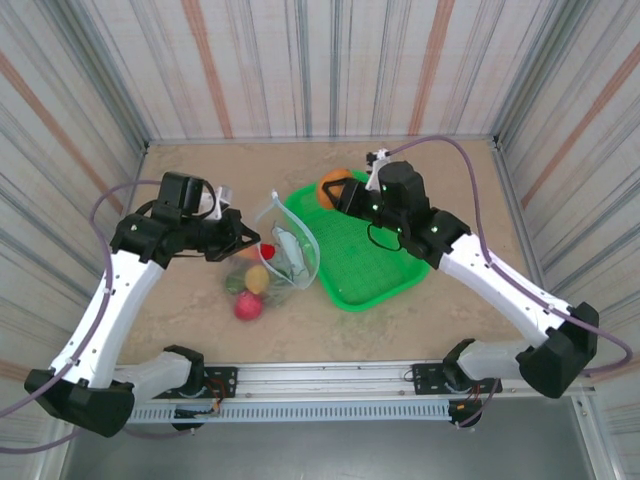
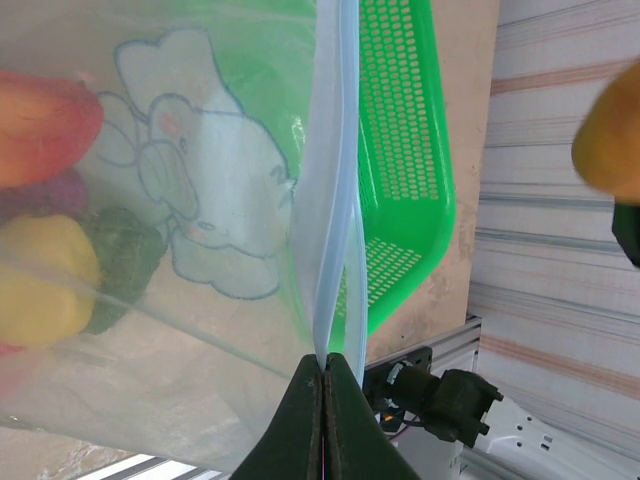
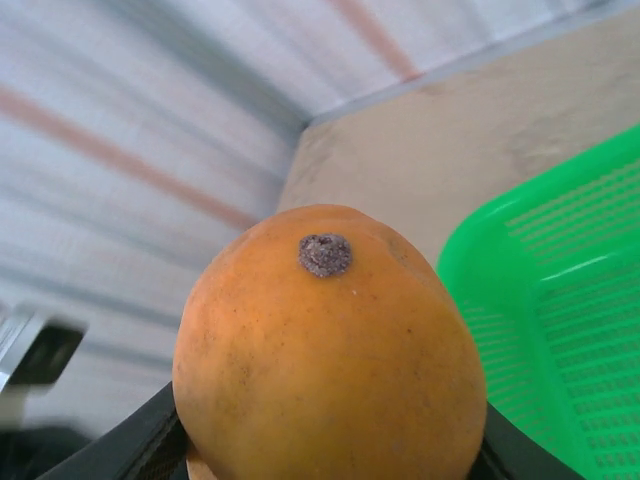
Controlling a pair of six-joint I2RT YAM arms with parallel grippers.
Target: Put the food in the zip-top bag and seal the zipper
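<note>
Now | left tool [image 2: 322, 378] pinching zipper [image 2: 334, 200] | right tool [image 3: 320, 455] gripping orange fruit [image 3: 330, 340]

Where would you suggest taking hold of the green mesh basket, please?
Probably the basket's near rim, from above, one finger inside the wall and one outside: the tray is too wide to span, its wall is thin and upright, and that edge lies clear of the right arm.
</note>
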